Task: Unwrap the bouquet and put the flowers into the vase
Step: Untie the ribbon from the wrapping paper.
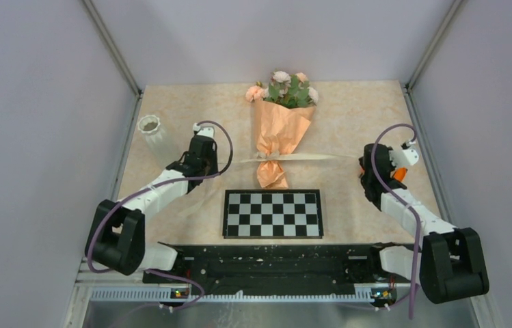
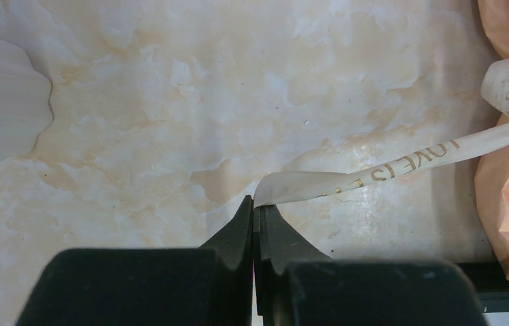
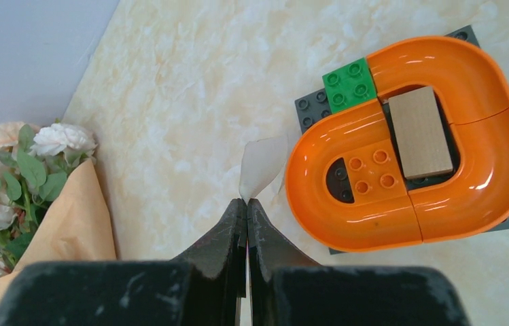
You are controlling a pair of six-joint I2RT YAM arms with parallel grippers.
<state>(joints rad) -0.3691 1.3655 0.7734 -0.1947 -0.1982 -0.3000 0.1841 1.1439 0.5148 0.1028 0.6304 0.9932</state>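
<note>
Quick look from my end. The bouquet (image 1: 280, 130) is lying flat on the desk (image 1: 348, 116), about the middle and toward the far side. Its blooms point at the back wall and the twisted tail of the paper cone points at the checkerboard (image 1: 272, 213). It's wrapped in the peach paper, with the cream ribbon (image 1: 307, 157) running across the narrow neck and stretched out sideways both ways.

The left tool (image 2: 257, 216) is pressed together on the left end of that ribbon, and I can read "LOVE IS" printed along it. The right tool (image 3: 246, 207) is pinching the other end, where just a little pale flap sticks out past the tips.

The vase (image 1: 152, 133) stands upright near the left edge of the desk, well apart from the bouquet. There's an orange toy track (image 3: 408, 142) on a grey baseplate just beside the right tool.
</note>
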